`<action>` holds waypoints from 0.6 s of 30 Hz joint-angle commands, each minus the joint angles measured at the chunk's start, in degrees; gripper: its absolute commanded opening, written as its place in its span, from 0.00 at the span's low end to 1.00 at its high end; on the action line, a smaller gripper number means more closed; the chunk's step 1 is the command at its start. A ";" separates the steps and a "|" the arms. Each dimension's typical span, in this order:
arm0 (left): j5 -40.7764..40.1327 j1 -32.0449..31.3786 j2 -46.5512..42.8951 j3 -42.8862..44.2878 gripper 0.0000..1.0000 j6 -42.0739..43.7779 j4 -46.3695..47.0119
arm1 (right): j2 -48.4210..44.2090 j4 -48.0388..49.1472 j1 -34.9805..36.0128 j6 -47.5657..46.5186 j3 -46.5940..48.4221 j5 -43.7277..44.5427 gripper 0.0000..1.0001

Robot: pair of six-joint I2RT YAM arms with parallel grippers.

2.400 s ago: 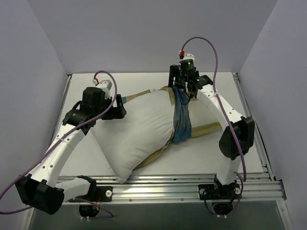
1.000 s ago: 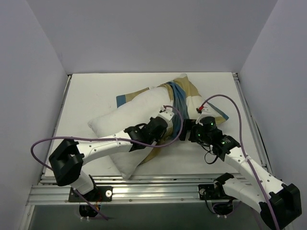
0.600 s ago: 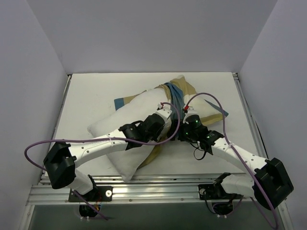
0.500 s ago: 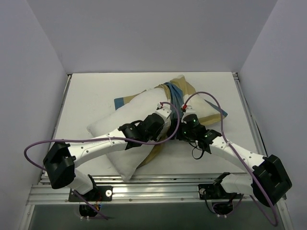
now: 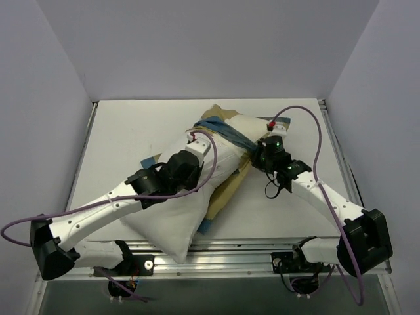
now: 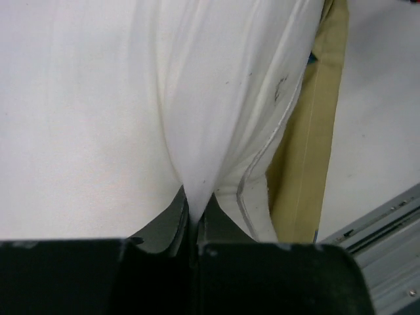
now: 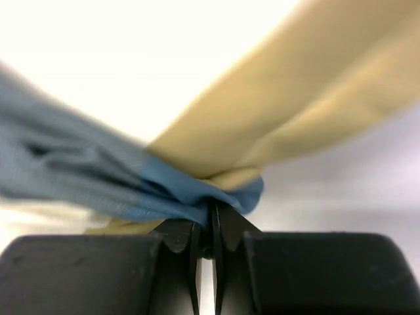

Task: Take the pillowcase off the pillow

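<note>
The plump white pillow (image 5: 223, 149) lies slantwise across the table, from the back centre to the near edge. The checked pillowcase (image 5: 223, 126) is bunched round its far end as a blue band, with tan folds (image 5: 226, 194) under the pillow's right side. My left gripper (image 5: 201, 165) is shut on a pinch of the pillow (image 6: 197, 131), whose white cloth pulls into a ridge between the fingers (image 6: 172, 213). My right gripper (image 5: 257, 156) is shut on the pillowcase's blue edge (image 7: 197, 190), beside a tan fold (image 7: 295, 111).
The white table (image 5: 125, 131) is walled by grey panels at left, back and right. A metal rail (image 5: 262, 252) runs along the near edge, past the arm bases. A small blue corner (image 5: 205, 227) of cloth pokes out under the pillow near the rail.
My right gripper has shut on the pillowcase's blue edge and moved down and right. My left gripper has drawn the pillow down and left toward the near edge. The blue band has slid toward the pillow's far end.
</note>
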 commanded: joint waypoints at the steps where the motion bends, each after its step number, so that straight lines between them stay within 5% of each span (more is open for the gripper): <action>1: 0.88 1.88 -8.29 0.25 0.02 -3.31 -12.41 | 1.79 -2.87 -9.84 1.38 4.68 9.78 0.00; 18: -2.97 6.46 -29.04 5.70 0.02 -7.53 -32.63 | 5.49 -8.05 -35.60 1.74 19.71 3.01 0.00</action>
